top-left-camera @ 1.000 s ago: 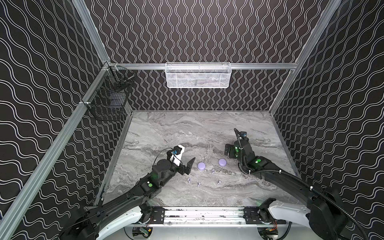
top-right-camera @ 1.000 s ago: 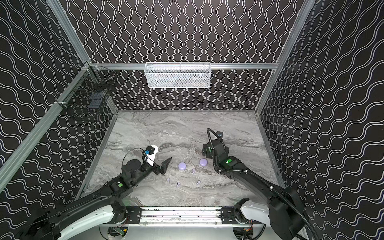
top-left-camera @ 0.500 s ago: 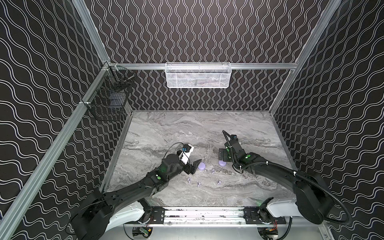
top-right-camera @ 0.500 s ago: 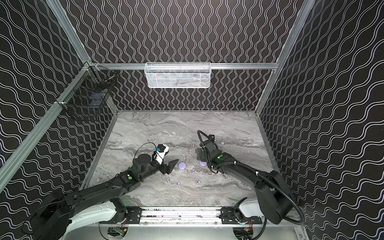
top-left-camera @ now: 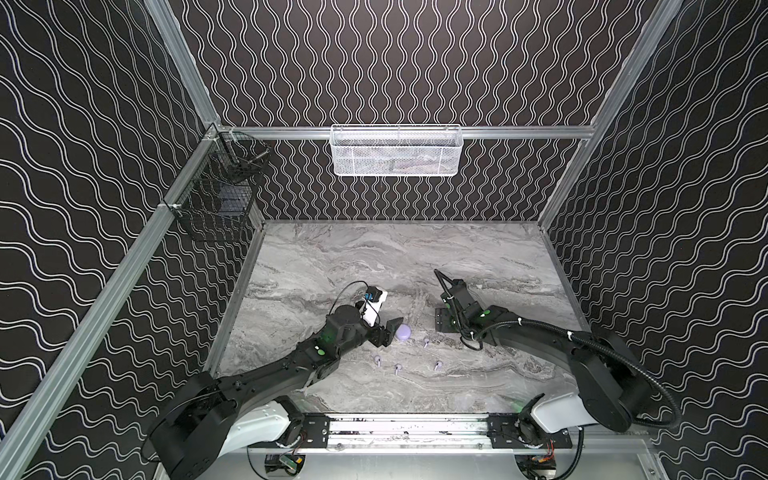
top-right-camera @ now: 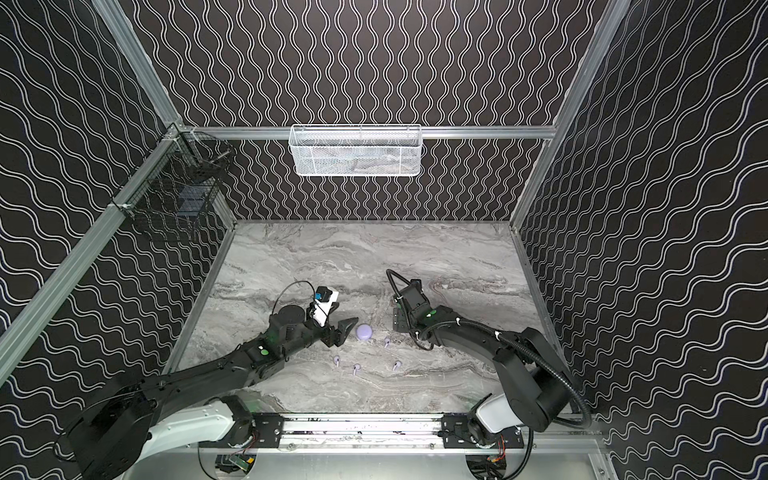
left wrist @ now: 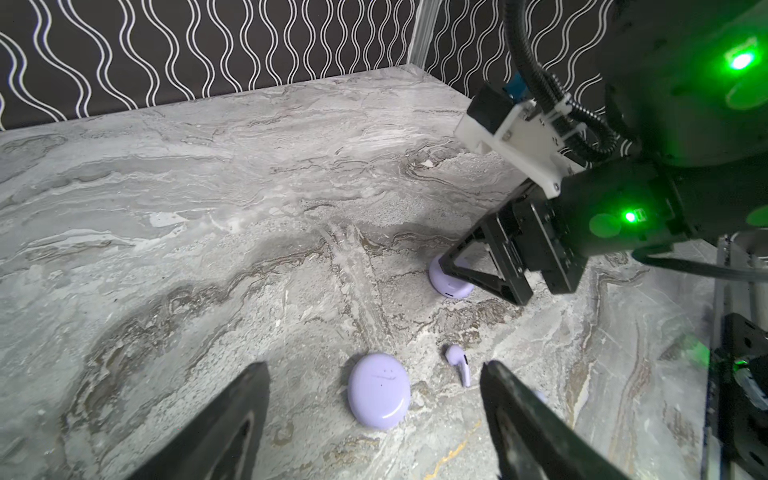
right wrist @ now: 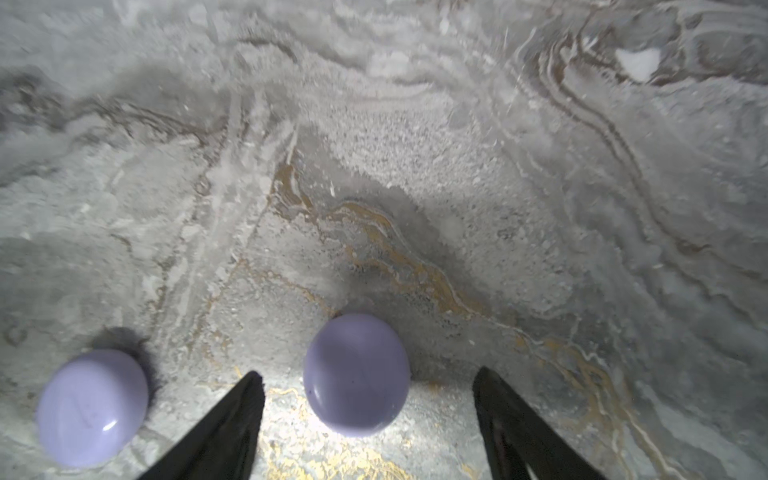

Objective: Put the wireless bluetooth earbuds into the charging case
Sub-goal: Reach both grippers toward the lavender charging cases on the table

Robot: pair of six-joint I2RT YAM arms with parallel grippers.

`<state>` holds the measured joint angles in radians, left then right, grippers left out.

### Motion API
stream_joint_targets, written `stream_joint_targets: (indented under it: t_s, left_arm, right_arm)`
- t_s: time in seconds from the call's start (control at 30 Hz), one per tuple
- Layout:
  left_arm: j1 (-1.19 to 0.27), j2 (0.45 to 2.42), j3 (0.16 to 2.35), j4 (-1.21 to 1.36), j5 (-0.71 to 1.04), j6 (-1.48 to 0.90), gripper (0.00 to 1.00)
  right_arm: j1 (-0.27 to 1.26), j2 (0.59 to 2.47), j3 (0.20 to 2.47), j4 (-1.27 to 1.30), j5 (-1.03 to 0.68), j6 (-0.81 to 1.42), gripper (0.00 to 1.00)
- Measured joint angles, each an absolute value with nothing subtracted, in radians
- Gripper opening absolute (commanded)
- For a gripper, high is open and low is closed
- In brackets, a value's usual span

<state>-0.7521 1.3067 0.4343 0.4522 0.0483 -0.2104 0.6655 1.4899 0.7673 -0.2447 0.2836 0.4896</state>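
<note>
Arms stretched low: left gripper (left wrist: pixel 374 365) hovers short of left case (left wrist: pixel 379 390), right gripper (right wrist: pixel 368 372) straddles right case (right wrist: pixel 356 374) beside it, both unclenched.

I see sharp, even top views; the right wrist view is soft, with glare on the desk (right wrist: pixel 286 401).

Earbuds (top-left-camera: pixel 397 368) lie on the table (top-left-camera: pixel 374 257) before two cases (right wrist: pixel 356 374)

Grey marble tabletop (top-left-camera: pixel 374 257); lavender case (right wrist: pixel 356 374), second case (right wrist: pixel 92 407), four loose earbuds (top-left-camera: pixel 398 368)
</note>
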Motion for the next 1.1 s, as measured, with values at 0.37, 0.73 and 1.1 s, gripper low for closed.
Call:
stream_joint_targets:
  t_s: [0.37,0.73,1.1]
  left_arm:
    - [-0.73,1.33,0.439,0.454,0.086,-0.236,0.81]
    - [-0.718,1.337,0.445,0.455,0.09,-0.242,0.81]
    - [-0.714,1.347,0.446,0.453,0.093,-0.255,0.81]
  right_arm:
    - [0.688,1.575,0.783,-0.25,0.292,0.509,0.76]
    - [0.694,1.625,0.81,-0.269,0.318,0.507,0.69]
    - [0.712,1.665,0.846,-0.278,0.332,0.488,0.59]
